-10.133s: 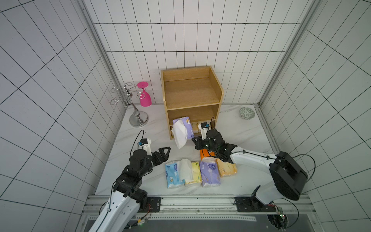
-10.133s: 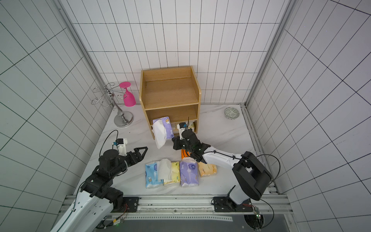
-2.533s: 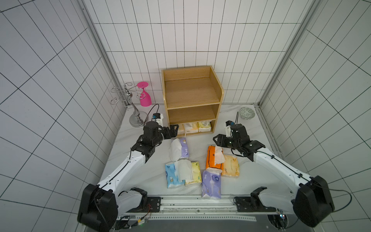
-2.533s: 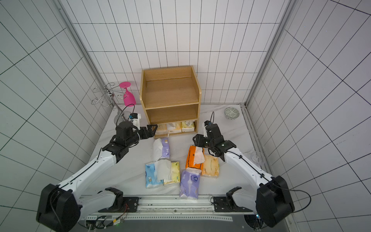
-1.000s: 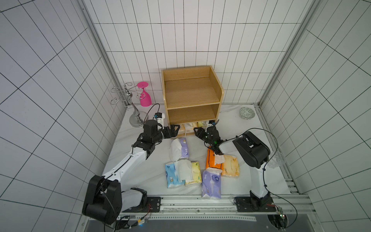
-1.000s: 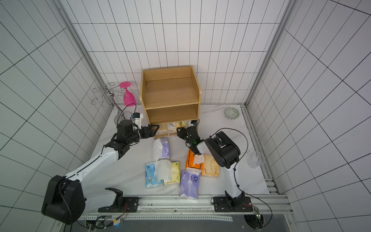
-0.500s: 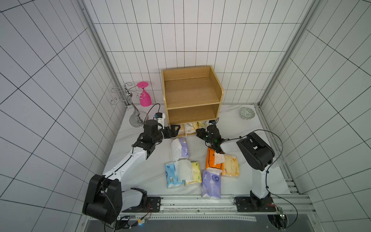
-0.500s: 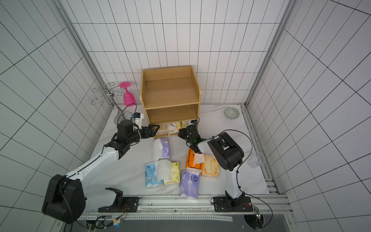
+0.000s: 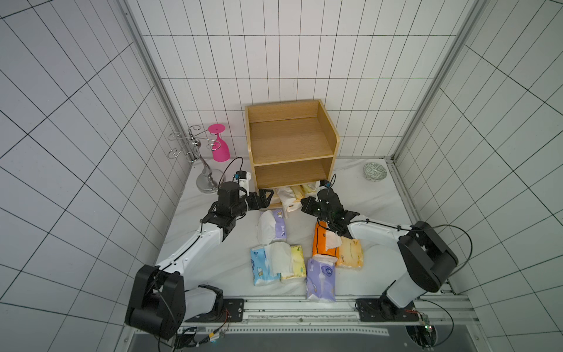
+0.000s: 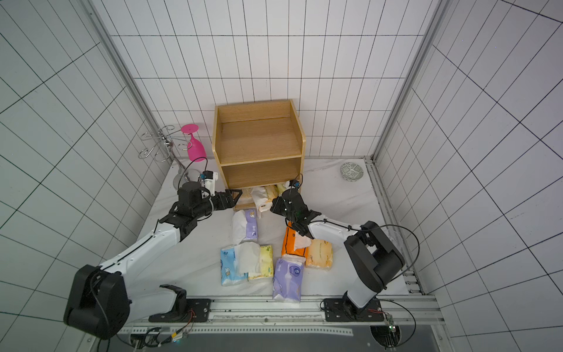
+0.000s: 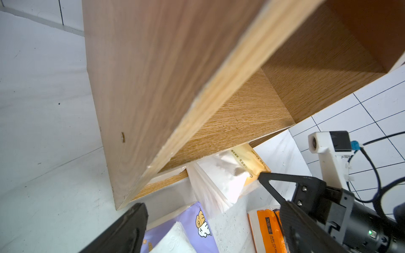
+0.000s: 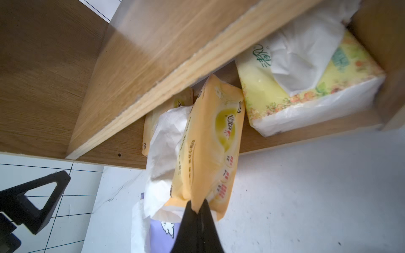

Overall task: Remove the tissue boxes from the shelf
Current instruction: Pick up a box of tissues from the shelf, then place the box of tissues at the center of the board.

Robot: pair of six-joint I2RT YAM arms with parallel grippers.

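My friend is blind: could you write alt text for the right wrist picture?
The right gripper, shut, pinches a corner of a pale orange tissue pack half out of the wooden shelf; a yellow pack lies inside.

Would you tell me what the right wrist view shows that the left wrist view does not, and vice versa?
Only the right wrist view: a yellow flowered pack on the lowest tier of the shelf. Only the left wrist view: the orange pack on the table and the right arm's camera. Both: the shelf, the right pincer holding the pale orange pack, a purple pack.
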